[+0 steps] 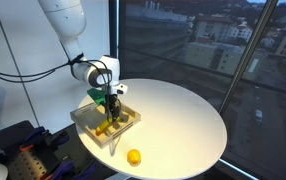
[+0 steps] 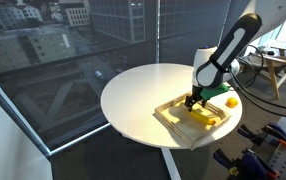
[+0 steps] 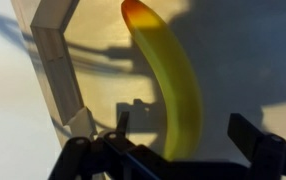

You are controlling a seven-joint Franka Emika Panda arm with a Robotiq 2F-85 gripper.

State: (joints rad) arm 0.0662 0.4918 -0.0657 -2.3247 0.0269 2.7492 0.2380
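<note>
A yellow banana [image 3: 175,80] with an orange tip lies in a shallow wooden tray [image 3: 58,60]. My gripper [image 3: 188,135] is open and low over the banana, one finger on each side, neither finger touching it. In both exterior views the gripper [image 1: 110,108] [image 2: 192,101] reaches down into the tray [image 1: 87,122] [image 2: 169,112], where yellow fruit [image 1: 105,128] [image 2: 205,117] lies.
The tray stands near the edge of a round white table [image 1: 183,120] [image 2: 143,95]. A small round yellow fruit [image 1: 134,157] [image 2: 231,101] lies on the table beside the tray. Large windows stand behind the table, and equipment stands on the floor beside it [image 1: 23,150].
</note>
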